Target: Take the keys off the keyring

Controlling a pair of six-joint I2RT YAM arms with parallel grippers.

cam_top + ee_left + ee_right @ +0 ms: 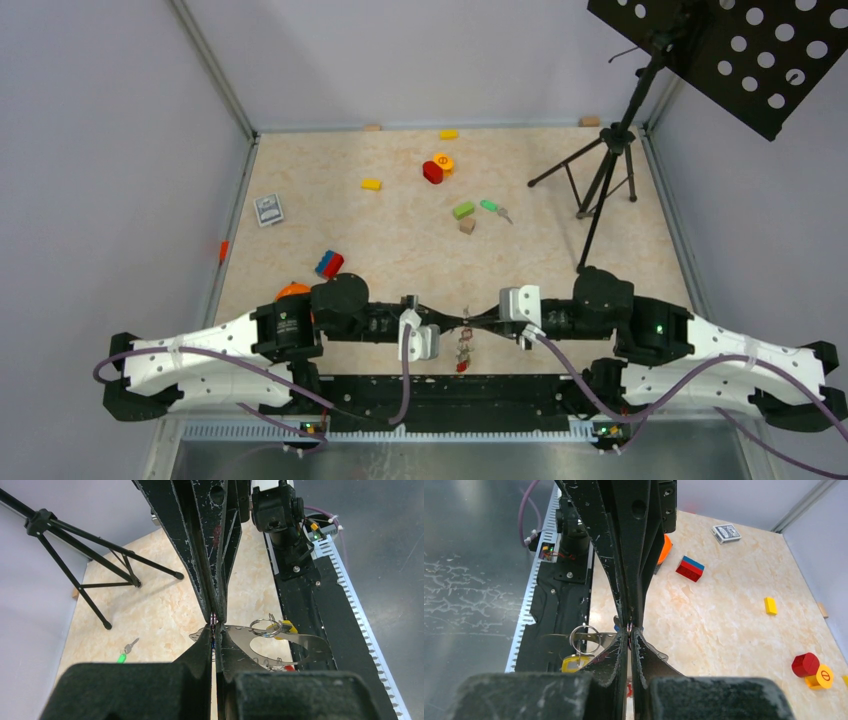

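Left pincer (214,633), right pincer (629,632) both pressed together, perhaps pinching keyring (300,643); metal ring (251,626) clear wrist-side only.

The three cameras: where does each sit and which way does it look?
Top: above, behind the arms, looking down on the table; both arms show.
Left wrist: on the left arm, facing right toward the tripod; left fingers show.
Right wrist: on the right arm, facing left toward the red-and-blue block; right fingers show.
Both wrist views share the keyring.
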